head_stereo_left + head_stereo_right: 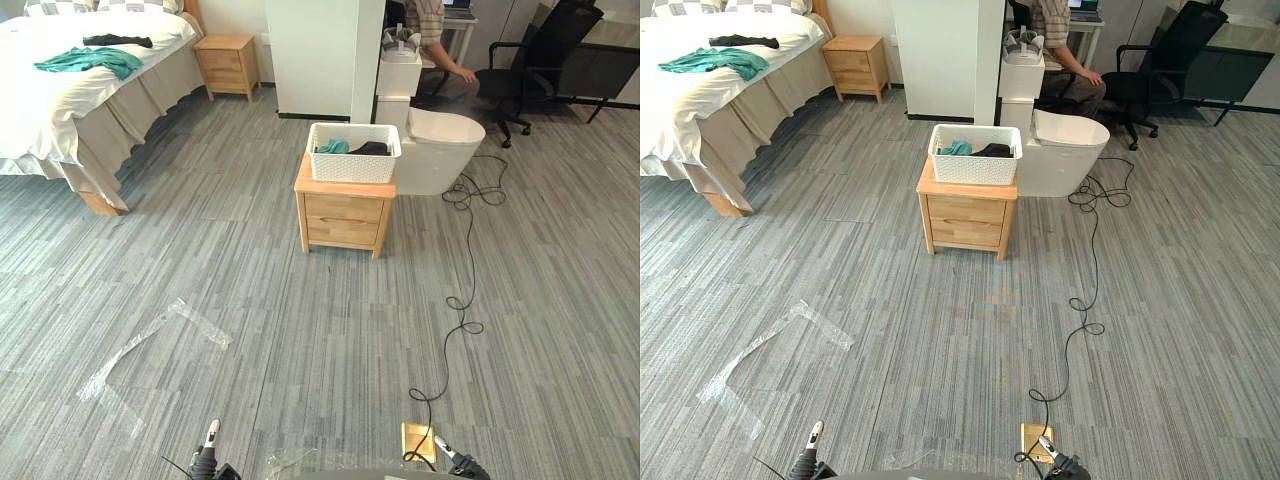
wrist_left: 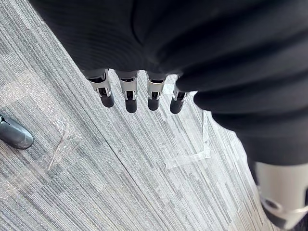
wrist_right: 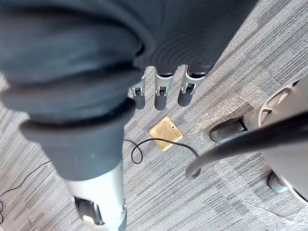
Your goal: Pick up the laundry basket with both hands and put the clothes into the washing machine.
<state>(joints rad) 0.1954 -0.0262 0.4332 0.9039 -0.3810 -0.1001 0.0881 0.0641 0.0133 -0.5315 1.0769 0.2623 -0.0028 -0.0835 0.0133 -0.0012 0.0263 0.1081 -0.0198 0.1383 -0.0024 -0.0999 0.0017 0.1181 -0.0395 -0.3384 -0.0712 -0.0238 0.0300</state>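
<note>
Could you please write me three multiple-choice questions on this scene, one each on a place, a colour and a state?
1. Where does the laundry basket stand?
A. on the bed
B. on the wooden nightstand
C. on the floor

2. What colour is the basket?
A. white
B. blue
C. black

3. How are the left hand and the right hand?
A. both curled round the basket
B. the left pinches a cloth
C. both open, holding nothing

Answers:
1. B, as the basket sits on the nightstand's top in the middle of the room.
2. A, as its woven walls are white.
3. C, as both wrist views show the hands hanging straight, far from the basket.
</note>
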